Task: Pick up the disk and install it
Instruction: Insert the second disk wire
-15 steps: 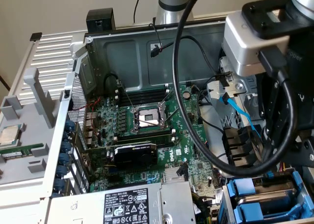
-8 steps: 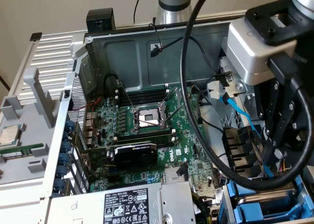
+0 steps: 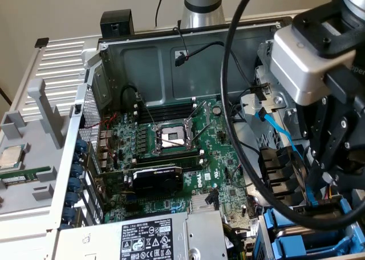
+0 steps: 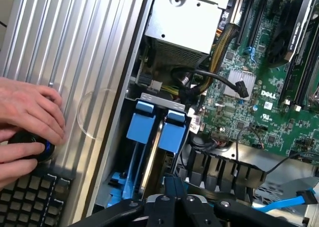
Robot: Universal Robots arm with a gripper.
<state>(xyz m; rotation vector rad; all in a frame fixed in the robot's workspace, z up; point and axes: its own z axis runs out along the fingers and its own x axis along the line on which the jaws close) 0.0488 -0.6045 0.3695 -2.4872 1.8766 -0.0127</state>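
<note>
Gripper (image 4: 172,187) is down at the drive bay corner of the open PC case (image 3: 188,43), on the exterior view's right, fingers pressed together with nothing visibly between them. In the wrist view the closed fingertips sit right over the gap between two blue-carrier drive slots (image 4: 157,125); the disk (image 4: 172,132) appears seated edge-on in the bay, only its blue plastic carrier end and metal edge showing, label hidden, so can't tell how far in it sits. A second blue carrier (image 4: 140,125) is just beside it, both under a silver metal bracket (image 4: 162,100). In the exterior view the blue carriers (image 3: 285,237) sit at the case's lower right corner under the gripper body, partly hidden by a thick black cable loop (image 3: 239,100). Green Dell motherboard (image 3: 171,157) fills the case floor: empty CPU socket (image 3: 171,137) at centre with lever open, black graphics card (image 3: 157,177) nearer the front edge. Grey power-supply box (image 3: 165,237) with black-white label at the case's near edge. Blue SATA cable (image 3: 276,126) runs beside the bay. Outside the case, in a grey plastic tray, a CPU chip (image 3: 11,156) lies at the exterior view's left. The wrist view also catches a person's hand (image 4: 27,117) on a black knob (image 4: 30,147) beside a keyboard (image 4: 35,197), well apart from the bay.
</note>
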